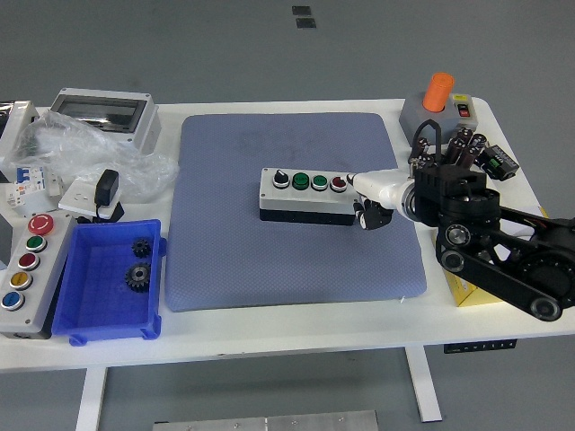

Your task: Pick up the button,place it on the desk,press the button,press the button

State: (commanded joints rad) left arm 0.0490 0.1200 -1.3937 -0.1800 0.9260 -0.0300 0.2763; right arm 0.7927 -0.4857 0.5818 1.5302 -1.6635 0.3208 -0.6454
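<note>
Button box: a grey box (pixel 305 193) with four controls in a row on top. From left to right there is a black knob, two green buttons and a red button (pixel 339 183). It lies flat in the middle of the blue mat (pixel 296 260), so it will not slide or tip when pushed.
Mat: it covers the middle of the white worktop (pixel 269 337) and gives the box a soft place to sit.
Right hand: the right hand (pixel 377 193) comes in from the right. One white finger (pixel 375 186) sticks out straight toward the red end of the box, and its tip is just beside the red button. The other fingers are tucked in and hold nothing. One finger out is a good shape for poking a small button.
Left hand: not seen here.
Task step: the box is already set down, so this looks like the pressing part. I cannot tell if the fingertip is touching the box.
Next: the finger likely needs to be over a button and push down.
Other things: a blue bin (pixel 108 287) with two dark gears sits at the left, next to a second button panel (pixel 25 269). An orange knob on a grey base (pixel 436 99) sits at the far right. All are well apart from the work.
</note>
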